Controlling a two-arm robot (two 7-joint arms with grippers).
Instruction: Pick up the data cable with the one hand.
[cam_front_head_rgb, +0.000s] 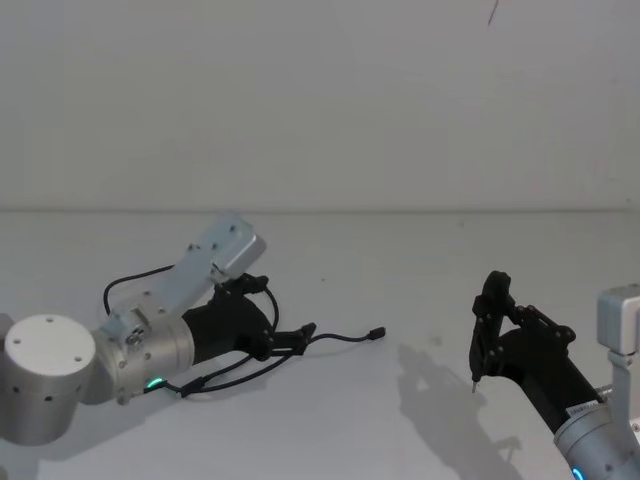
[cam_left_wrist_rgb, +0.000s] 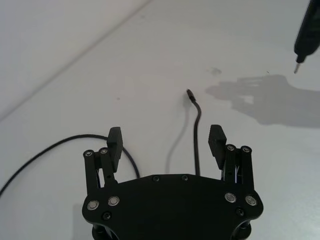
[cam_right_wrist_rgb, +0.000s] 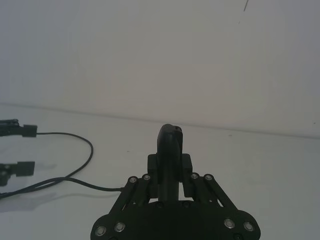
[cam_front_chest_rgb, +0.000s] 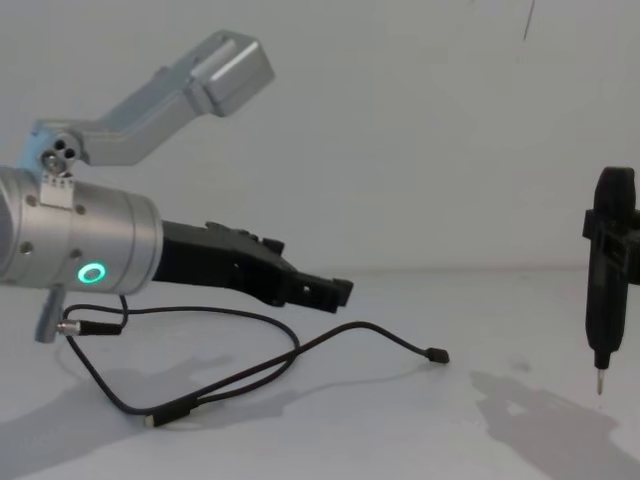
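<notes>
On the white table (cam_front_head_rgb: 420, 270): approach step, grasp not yet made.
Left gripper (cam_left_wrist_rgb: 166, 136) hangs low with fingers spread; the data cable (cam_left_wrist_rgb: 196, 131) lies on the surface beneath and between them, apparently untouched. Next move, by judgement: descend and close on the strand. Right gripper (cam_right_wrist_rgb: 170, 162) stands well apart, clamped on a pen-like tool (cam_front_chest_rgb: 605, 290). Count: one cable, two grippers, one tool.

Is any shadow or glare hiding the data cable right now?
Left wrist view: even light, the data cable crisp inside the open left pincer, its faint grey shadow alongside. Head view: the right pincer and its pen-like tool cast a shadow short of the cable. Chest view: soft cable shadows, no glare.
</notes>
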